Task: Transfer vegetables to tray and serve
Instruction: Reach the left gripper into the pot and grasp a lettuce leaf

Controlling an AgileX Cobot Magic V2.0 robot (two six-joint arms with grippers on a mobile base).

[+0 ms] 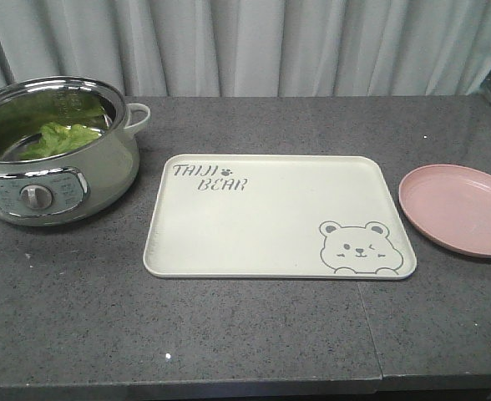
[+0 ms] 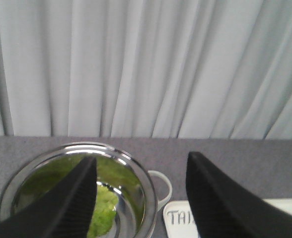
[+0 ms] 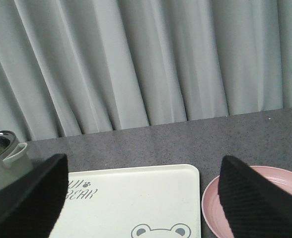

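Lettuce leaf (image 1: 58,138) is sitting inside the shiny steel pot (image 1: 103,180), just left of the tray (image 1: 262,251), and nothing is lying on the tray yet. Left jaws are hanging about half open and empty above the pot, left of the tray's lettered corner. Right jaws are gaping wide and holding nothing, hovering around the tray's right edge, with the pink plate (image 1: 458,209) just right of the tray. Step in hand, as I'm reading it: left arm is going in for the leaf. To do it well, it should be dropping straight down inside the rim, keeping both fingers off the steel wall, and pinching a thick fold rather than the frilly edge, since the leaf is looking limp and prone to tearing or slipping. It should be lifting clear of the rim and side handle before swinging right toward the tray. Right arm should be staying out of that path.
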